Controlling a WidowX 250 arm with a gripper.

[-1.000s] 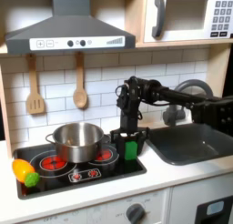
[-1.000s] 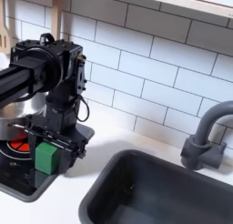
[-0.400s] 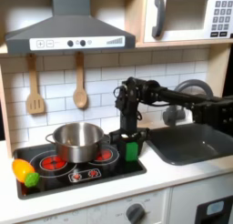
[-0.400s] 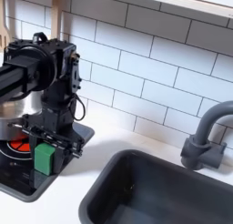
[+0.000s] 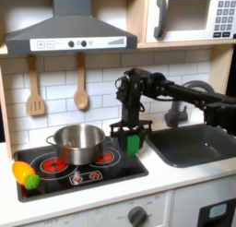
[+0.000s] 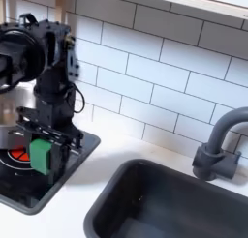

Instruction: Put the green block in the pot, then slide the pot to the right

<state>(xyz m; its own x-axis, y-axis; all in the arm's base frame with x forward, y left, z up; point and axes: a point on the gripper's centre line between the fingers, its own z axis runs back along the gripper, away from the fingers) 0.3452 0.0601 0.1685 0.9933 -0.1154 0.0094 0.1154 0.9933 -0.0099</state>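
Presently, the small bright green cube-like block [image 5: 133, 142] is found clamped between the two black fingers of the gripper [image 5: 132, 138], raised clear of the black toy stovetop [image 5: 64, 178] above that surface's right-hand edge as the first exterior view shows it. In the second exterior view the same block [image 6: 41, 154] is seen pinched from both sides, with its green face exposed toward the camera and the gripper [image 6: 45, 150] closed upon it.

Progress is judged as partial. The block has been grasped and lifted, but it has not been placed; the shiny round stainless-steel toy pot [image 5: 78, 143] stands on the stovetop to the first exterior view's left of the gripper, near it but apart, and no block is seen within it. The pot's interior cannot be fully inspected from this angle. Carrying the block over the rim, releasing it, and sliding the pot are all considered outstanding.

An orange toy vegetable with a green tip [image 5: 24, 173] lies at the stovetop's front left corner in the first exterior view, well apart from the gripper. A dark grey sink basin [image 5: 194, 145] is noted at the first exterior view's right.
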